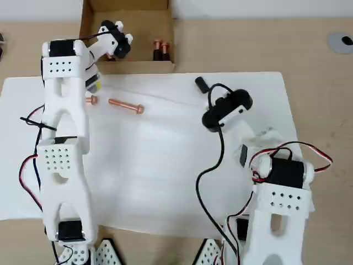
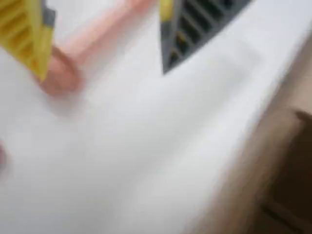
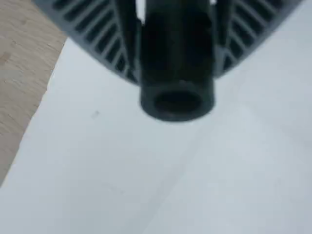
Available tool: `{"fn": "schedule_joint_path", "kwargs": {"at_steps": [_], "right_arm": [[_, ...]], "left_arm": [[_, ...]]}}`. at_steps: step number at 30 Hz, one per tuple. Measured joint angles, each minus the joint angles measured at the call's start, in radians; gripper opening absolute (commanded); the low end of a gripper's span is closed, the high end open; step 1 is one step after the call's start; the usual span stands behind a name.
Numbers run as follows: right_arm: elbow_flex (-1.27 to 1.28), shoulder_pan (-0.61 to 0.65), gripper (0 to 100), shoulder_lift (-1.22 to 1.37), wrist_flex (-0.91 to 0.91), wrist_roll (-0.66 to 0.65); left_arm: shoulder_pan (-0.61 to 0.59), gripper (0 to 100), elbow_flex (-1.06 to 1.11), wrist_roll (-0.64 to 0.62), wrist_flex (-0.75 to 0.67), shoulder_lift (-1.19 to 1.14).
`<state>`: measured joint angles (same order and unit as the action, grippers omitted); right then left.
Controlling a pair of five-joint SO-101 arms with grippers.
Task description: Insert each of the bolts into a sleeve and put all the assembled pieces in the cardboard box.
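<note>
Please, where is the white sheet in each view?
High view: the white sheet spans mid-table.
Left wrist view: the copper bolt lies on it.
Right wrist view: it lies under the black sleeve.
Landmark in high and right wrist views: its edge against the wooden table.

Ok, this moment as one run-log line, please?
left gripper: jaws open beside bolt | right gripper: shut on sleeve | cardboard box: assembled pieces inside | second bolt: on paper

A light brown wooden table carries a large white sheet, faintly creased, spread across its middle. A small round grey disc lies on the bare wood near the far right corner. Beyond the far edge runs a pale white strip. The light is even and the shadows are soft.
</note>
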<state>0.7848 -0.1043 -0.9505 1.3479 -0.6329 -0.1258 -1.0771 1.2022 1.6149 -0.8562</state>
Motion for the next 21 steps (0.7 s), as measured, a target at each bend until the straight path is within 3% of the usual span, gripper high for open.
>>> {"fn": "schedule_joint_path", "kwargs": {"at_steps": [3, 13, 21], "right_arm": [[0.021, 0.0, 1.2, 0.0, -0.021, 0.0], [0.026, -0.002, 1.2, 0.0, -0.025, 0.0], [0.068, -0.002, 1.2, 0.0, -0.026, 0.0]], "left_arm": [[-0.002, 17, -0.037, 0.057, 0.097, 0.0], [-0.012, 17, 0.029, 0.361, 0.129, 0.0], [-0.011, 17, 0.121, 0.381, 0.129, 0.0]]}}
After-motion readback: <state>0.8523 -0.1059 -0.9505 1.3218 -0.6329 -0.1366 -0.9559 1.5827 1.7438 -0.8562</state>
